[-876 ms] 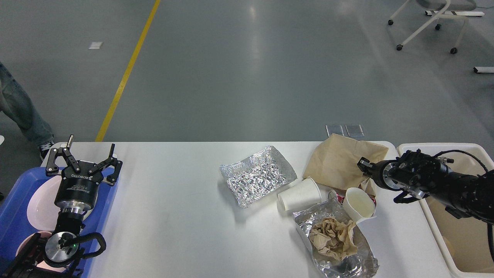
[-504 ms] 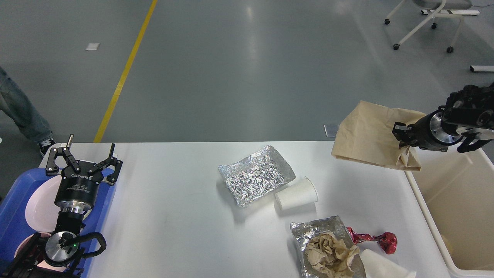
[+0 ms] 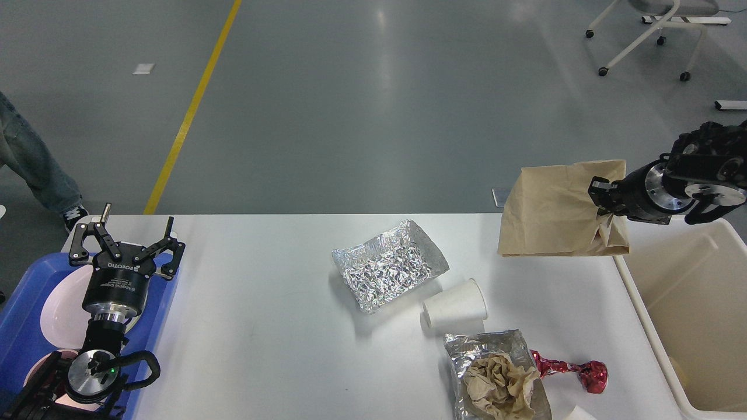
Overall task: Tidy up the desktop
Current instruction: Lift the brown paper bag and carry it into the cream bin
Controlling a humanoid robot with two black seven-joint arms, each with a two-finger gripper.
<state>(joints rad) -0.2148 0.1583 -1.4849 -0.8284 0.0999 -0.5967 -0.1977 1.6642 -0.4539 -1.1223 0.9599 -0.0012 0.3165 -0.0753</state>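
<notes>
The white desktop (image 3: 274,326) holds a crumpled foil tray (image 3: 388,265), a white paper cup (image 3: 455,304) lying on its side, a foil sheet with crumpled brown paper (image 3: 499,382), and a red foil wrapper (image 3: 575,370). My right gripper (image 3: 601,195) is shut on a brown paper bag (image 3: 554,213) and holds it in the air above the table's far right edge, beside the cream bin (image 3: 694,315). My left gripper (image 3: 125,236) is open and empty over the blue tray (image 3: 23,315) at the left.
White plates (image 3: 58,303) lie in the blue tray under my left arm. Another white cup (image 3: 578,413) peeks in at the bottom edge. A person's leg (image 3: 29,169) stands at far left. A wheeled chair base (image 3: 648,35) is on the floor far right.
</notes>
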